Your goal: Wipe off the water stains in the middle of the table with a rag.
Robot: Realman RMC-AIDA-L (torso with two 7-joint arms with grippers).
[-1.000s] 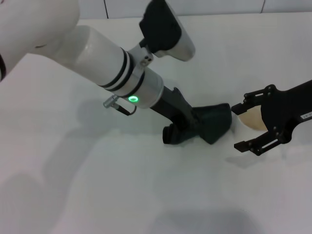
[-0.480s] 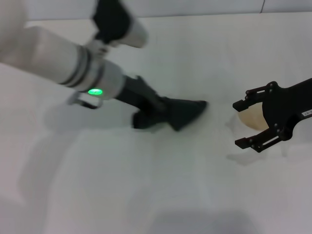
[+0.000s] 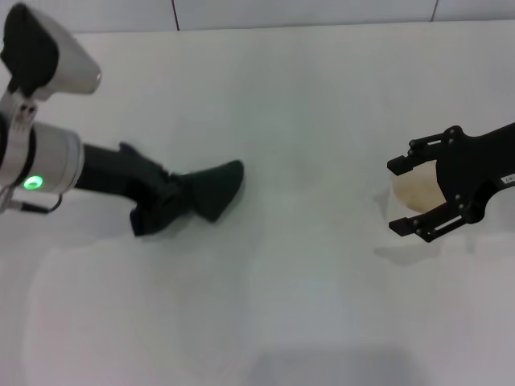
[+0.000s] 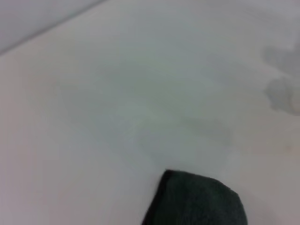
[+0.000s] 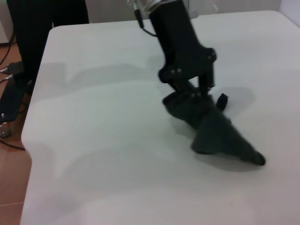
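Observation:
My left gripper (image 3: 179,199) is shut on the dark green-black rag (image 3: 212,190) and holds it over the white table (image 3: 306,121) at the left. The rag's free end points toward the table's middle. The right wrist view shows the same gripper (image 5: 190,91) with the rag (image 5: 218,133) trailing from it over the tabletop. The rag's tip also shows in the left wrist view (image 4: 197,199). No orange-brown stain shows in any view. My right gripper (image 3: 396,197) is open at the right, one finger on each side of a beige paper cup (image 3: 416,193).
The table's far edge (image 3: 241,26) meets a wall. In the right wrist view, the table's left edge (image 5: 35,108) drops to a floor with cables (image 5: 9,89) and a dark stand.
My left arm has swept the rag across the table from beside the cup, through the middle, to the left side. The right gripper has stayed by the cup.

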